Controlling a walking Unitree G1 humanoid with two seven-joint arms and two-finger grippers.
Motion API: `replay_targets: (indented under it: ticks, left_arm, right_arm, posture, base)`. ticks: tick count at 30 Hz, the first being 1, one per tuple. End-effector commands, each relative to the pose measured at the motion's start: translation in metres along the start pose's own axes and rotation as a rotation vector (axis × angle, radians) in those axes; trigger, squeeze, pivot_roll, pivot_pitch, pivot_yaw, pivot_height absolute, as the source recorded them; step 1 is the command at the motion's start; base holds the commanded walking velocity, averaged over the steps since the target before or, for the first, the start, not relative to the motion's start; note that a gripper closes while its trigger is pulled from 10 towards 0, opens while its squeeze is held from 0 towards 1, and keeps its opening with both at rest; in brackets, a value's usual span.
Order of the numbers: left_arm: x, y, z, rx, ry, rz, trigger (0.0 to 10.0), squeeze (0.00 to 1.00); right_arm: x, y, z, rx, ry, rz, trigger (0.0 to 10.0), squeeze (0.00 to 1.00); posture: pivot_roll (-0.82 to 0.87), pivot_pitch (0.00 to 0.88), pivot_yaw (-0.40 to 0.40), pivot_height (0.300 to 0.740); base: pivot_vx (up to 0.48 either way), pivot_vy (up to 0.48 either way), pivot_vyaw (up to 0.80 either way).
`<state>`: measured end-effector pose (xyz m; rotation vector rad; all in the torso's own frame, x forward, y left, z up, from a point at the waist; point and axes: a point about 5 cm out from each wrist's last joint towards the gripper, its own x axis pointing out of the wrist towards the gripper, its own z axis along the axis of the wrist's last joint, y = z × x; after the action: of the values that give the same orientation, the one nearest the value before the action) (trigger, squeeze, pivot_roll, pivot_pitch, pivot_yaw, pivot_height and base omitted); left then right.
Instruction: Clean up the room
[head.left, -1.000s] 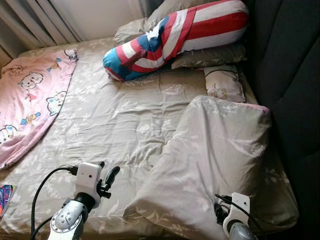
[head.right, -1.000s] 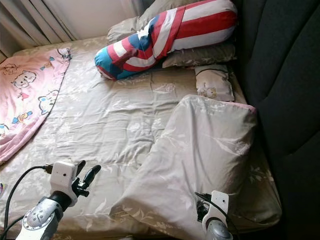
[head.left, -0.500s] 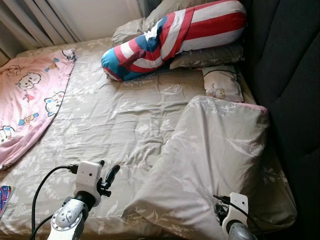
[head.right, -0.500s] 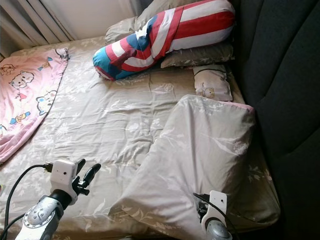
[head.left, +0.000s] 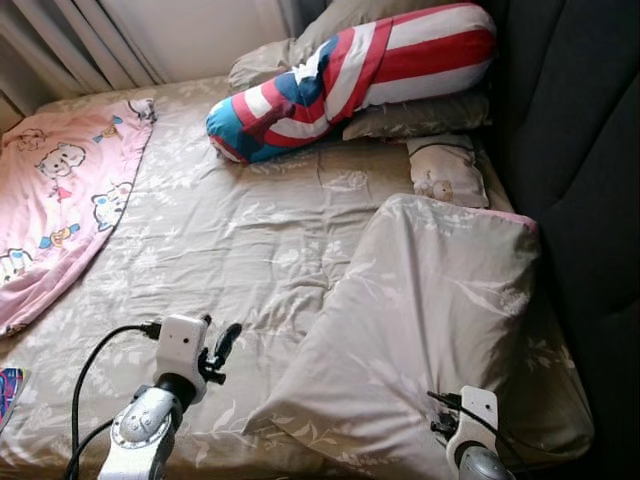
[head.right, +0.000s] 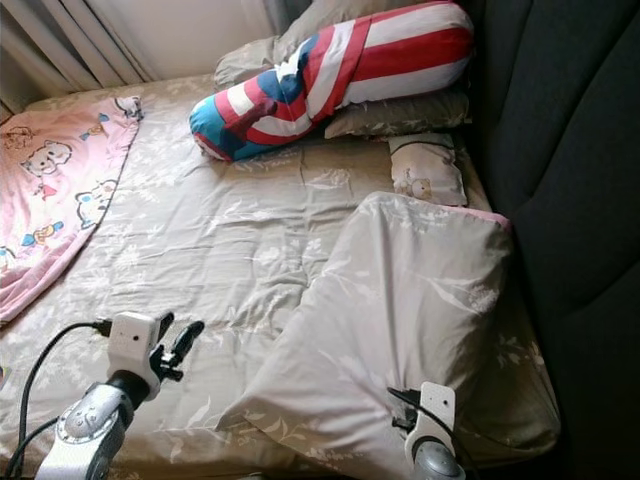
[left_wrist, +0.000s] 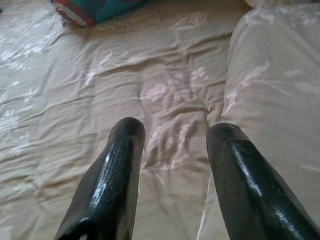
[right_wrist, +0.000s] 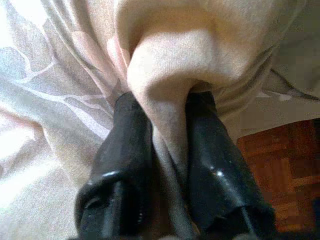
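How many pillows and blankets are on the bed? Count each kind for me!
Pillows: 4: striped bolster, two grey pillows, small cartoon pillow.
Blankets: 2: pink cartoon blanket, beige folded quilt, pinched by the right gripper.
Total: 6.

The right end effector (right_wrist: 160, 125) grips a fold of the beige quilt (head.left: 440, 320), and the cloth covers the fingertips. In the head views its white wrist housing, grey arm joint and black gripper parts clear the lower edge. The pink cartoon blanket (head.left: 60, 210) runs off the left edge, as does a small colourful item (head.left: 8, 390) at the lower left corner (too little shows to tell what it is). The striped bolster (head.left: 350, 70) partly hides the grey pillows (head.left: 420, 112) beneath it.
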<state>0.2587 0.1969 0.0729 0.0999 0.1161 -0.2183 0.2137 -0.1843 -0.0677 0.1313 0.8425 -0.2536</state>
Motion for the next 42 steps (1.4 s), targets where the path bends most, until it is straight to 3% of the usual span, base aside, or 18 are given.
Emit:
replay_targets:
  ticks: [1, 14, 21, 26, 31, 34, 35, 36, 41, 42]
  left_arm:
    - [0.000, 0.001, -0.008, 0.005, 0.028, 0.007, 10.0, 0.00]
    - [0.017, -0.008, -0.011, -0.029, -0.005, 0.037, 10.0, 0.00]
    - [0.023, -0.011, -0.011, -0.038, -0.020, 0.047, 10.0, 0.00]
    - [0.025, -0.011, -0.012, -0.042, -0.027, 0.054, 10.0, 0.00]
    - [0.025, -0.012, -0.014, -0.044, -0.026, 0.057, 10.0, 0.00]
    - [0.025, -0.012, -0.016, -0.042, -0.021, 0.057, 10.0, 0.00]
    - [0.025, -0.012, -0.016, -0.042, -0.020, 0.057, 10.0, 0.00]
    - [0.025, -0.012, -0.017, -0.041, -0.020, 0.056, 10.0, 0.00]
    - [0.025, -0.012, -0.018, -0.042, -0.018, 0.055, 10.0, 0.00]
    - [0.025, -0.012, -0.018, -0.044, -0.017, 0.055, 10.0, 0.00]
  right_arm:
    - [-0.003, -0.005, -0.019, -0.008, 0.084, -0.027, 0.0, 0.00]
    - [0.000, -0.074, 0.054, 0.036, -0.155, -0.299, 0.0, 0.00]
    - [-0.010, -0.118, 0.107, 0.058, -0.302, -0.448, 0.0, 0.00]
    - [-0.019, -0.138, 0.132, 0.058, -0.367, -0.507, 0.0, 0.00]
    - [-0.021, -0.141, 0.140, 0.049, -0.375, -0.502, 0.0, 0.00]
    - [-0.017, -0.134, 0.136, 0.029, -0.347, -0.456, 0.0, 0.00]
    - [-0.016, -0.131, 0.135, 0.019, -0.340, -0.447, 7.5, 0.00]
    - [-0.014, -0.126, 0.131, 0.011, -0.330, -0.431, 10.0, 0.00]
    - [-0.012, -0.120, 0.126, 0.015, -0.328, -0.421, 10.0, 0.00]
    - [-0.012, -0.118, 0.127, 0.000, -0.348, -0.411, 10.0, 0.31]
  posture:
    - [0.08, 0.136, 0.121, 0.740]
    - [0.01, 0.078, 0.077, 0.740]
    - [-0.01, 0.053, 0.061, 0.740]
    - [-0.02, 0.048, 0.056, 0.740]
    - [-0.02, 0.044, 0.052, 0.740]
    - [-0.02, 0.042, 0.052, 0.740]
    - [-0.01, 0.041, 0.052, 0.740]
    - [-0.01, 0.040, 0.054, 0.740]
    - [-0.01, 0.038, 0.055, 0.740]
    - [0.00, 0.035, 0.055, 0.740]
  base:
    - [0.000, 0.000, 0.00]
    - [0.000, 0.000, 0.00]
    - [0.000, 0.000, 0.00]
    - [0.000, 0.000, 0.00]
    - [0.000, 0.000, 0.00]
    - [0.000, 0.000, 0.00]
    - [0.000, 0.000, 0.00]
    - [0.000, 0.000, 0.00]
    - [0.000, 0.000, 0.00]
    - [0.000, 0.000, 0.00]
